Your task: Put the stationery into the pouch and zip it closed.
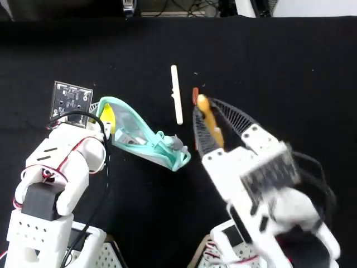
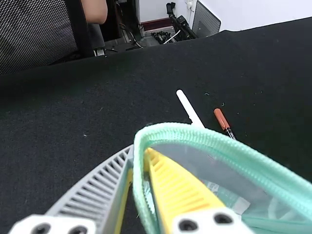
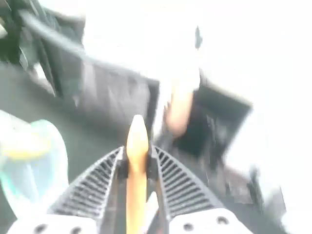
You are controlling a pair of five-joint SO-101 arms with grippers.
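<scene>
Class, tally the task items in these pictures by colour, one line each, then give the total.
teal pouch: 1
white pen: 1
orange pen: 1
red pen: 1
Total: 4

Black cloth-covered table [image 1: 290,61]; mesh chair back [image 2: 34,29] beyond far edge; tangled cables [image 2: 163,35] on floor.

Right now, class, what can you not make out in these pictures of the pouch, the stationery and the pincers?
- Right wrist view: blur smears everything, so what the orange thing in the right pincer is cannot be told.
- High view: that pincer covers most of the red pen.
- Left wrist view: the picture's edge cuts off the pouch, and its contents are unclear.
</scene>
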